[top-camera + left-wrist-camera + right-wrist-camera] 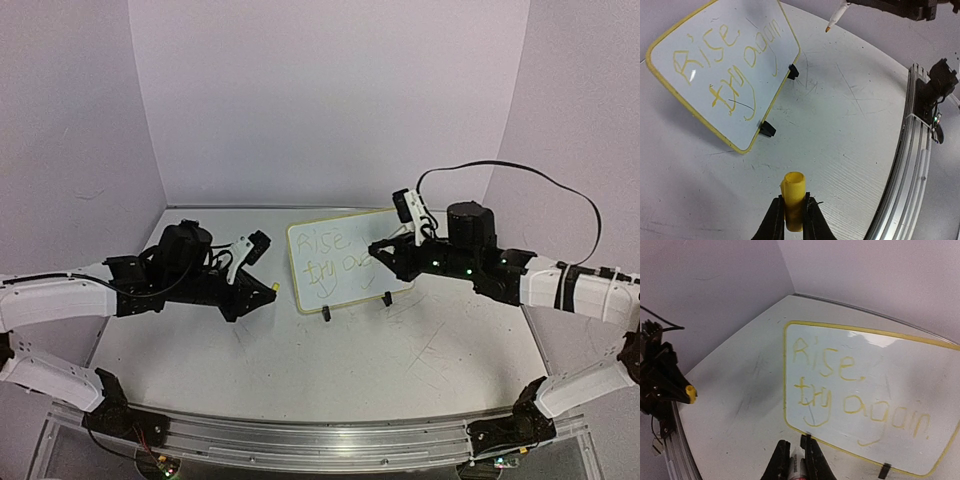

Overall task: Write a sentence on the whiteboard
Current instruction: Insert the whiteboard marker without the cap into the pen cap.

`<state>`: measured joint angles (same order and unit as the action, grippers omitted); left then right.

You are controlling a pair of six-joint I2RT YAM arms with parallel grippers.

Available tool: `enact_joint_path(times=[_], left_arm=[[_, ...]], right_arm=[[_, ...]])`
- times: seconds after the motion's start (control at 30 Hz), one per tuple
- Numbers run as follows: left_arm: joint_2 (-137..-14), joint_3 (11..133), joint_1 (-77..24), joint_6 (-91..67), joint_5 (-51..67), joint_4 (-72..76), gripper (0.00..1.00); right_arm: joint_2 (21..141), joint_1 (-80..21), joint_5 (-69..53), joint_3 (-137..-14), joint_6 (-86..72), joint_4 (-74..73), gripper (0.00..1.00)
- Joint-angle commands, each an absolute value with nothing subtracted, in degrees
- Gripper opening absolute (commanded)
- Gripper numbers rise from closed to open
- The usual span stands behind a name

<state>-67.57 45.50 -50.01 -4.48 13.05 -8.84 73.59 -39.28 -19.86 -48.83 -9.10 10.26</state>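
The whiteboard [335,265] stands tilted on two black clip feet at mid-table, with "Rise, try again" written on it in yellow. It also shows in the left wrist view [725,65] and the right wrist view [875,385]. My left gripper [262,288] is shut on a yellow marker cap [794,197], well above the table to the left of the board. My right gripper [383,250] is shut on a white marker [799,467] in front of the board's right part. The marker's orange tip [830,26] is off the board surface.
An aluminium rail [320,435] runs along the near table edge and shows in the left wrist view [910,150]. Lilac walls close the back and both sides. A black cable [520,175] loops above the right arm. The table top is scuffed.
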Motion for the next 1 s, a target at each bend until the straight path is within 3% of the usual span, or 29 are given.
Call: enact_joint_path(times=[0.0, 0.33, 0.97], left_arm=[[-71.3, 47.3, -51.2, 5.9, 17.5, -1.3, 0.0], [-73.2, 45.9, -53.0, 10.7, 21.2, 2.2, 0.0], [-72.7, 45.8, -53.7, 10.8, 18.3, 0.4, 0.0]], right_arm=[[77.4, -46.9, -22.8, -56.2, -6.8, 8.4, 0.0], [85.0, -54.9, -21.2, -62.8, -8.0, 8.4, 0.0], [87.4, -55.7, -24.5, -64.4, -8.1, 8.2, 0.0]])
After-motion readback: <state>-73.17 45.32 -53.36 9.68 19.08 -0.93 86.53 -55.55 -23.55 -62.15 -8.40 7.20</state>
